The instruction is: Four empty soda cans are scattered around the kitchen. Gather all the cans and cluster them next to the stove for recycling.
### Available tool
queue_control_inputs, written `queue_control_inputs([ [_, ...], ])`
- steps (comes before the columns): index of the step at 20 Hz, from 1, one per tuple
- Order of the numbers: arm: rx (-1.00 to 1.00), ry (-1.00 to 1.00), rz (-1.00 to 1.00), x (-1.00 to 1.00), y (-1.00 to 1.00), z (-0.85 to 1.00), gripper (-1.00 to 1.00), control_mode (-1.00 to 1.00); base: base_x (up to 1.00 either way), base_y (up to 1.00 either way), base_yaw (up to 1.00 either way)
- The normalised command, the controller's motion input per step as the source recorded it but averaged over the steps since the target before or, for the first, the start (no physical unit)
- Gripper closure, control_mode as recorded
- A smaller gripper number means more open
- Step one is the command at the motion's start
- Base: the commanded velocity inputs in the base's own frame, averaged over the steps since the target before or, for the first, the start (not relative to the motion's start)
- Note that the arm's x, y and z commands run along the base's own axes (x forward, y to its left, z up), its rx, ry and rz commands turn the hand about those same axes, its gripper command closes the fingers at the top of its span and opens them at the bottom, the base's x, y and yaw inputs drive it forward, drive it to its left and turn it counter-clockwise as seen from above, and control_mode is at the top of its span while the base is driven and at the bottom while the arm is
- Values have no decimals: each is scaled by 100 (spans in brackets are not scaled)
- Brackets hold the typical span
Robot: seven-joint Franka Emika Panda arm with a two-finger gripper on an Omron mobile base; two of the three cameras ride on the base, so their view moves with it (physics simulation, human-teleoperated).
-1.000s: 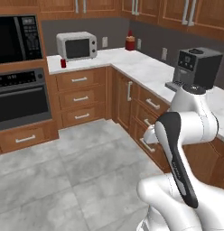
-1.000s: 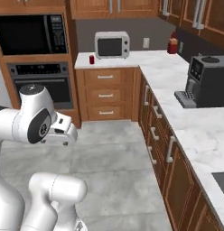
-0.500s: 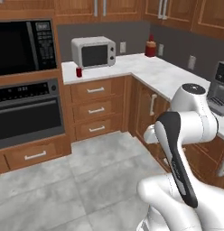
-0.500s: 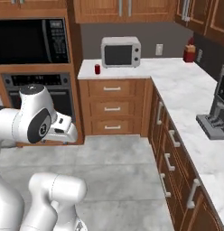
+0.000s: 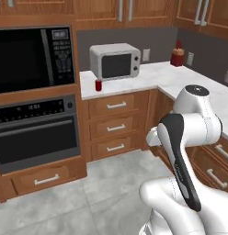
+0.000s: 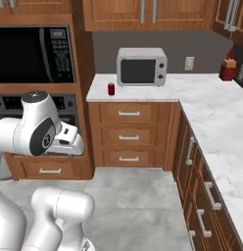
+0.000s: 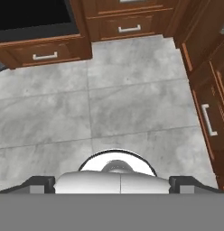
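Observation:
One soda can (image 5: 98,85), small and red-looking, stands upright on the white marble counter (image 5: 148,78) just left of the white microwave (image 5: 115,61); the right base view has the same soda can (image 6: 111,88) near the counter's front left corner. My arm is folded close to the base, far from the can. In the hand view my gripper (image 7: 113,182) points down at the grey tiled floor (image 7: 132,103), its fingertips (image 7: 40,182) spread wide and open with nothing between them. The stove is out of view.
A built-in black wall oven (image 5: 35,128) and a dark microwave panel (image 5: 28,57) fill the tall cabinet on the left. Wooden drawers (image 6: 129,135) sit under the counter. A red bottle (image 6: 227,68) stands at the far right corner. Cabinet fronts (image 7: 208,90) line the floor's right side.
The whole picture has shifted right and grown larger: the base has turned left and moved toward the microwave corner. The coffee machine has left both views. The arm's pose is unchanged.

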Motion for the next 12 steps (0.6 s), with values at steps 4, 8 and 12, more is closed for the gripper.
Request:
queue_control_inputs([
  [4, 0, 0, 0, 0, 0, 0, -100, 100, 100, -27, 14],
  [8, 0, 0, 0, 0, 0, 0, -100, 100, 82, -58, 13],
  [12, 0, 0, 0, 0, 0, 0, -100, 100, 56, -61, 10],
])
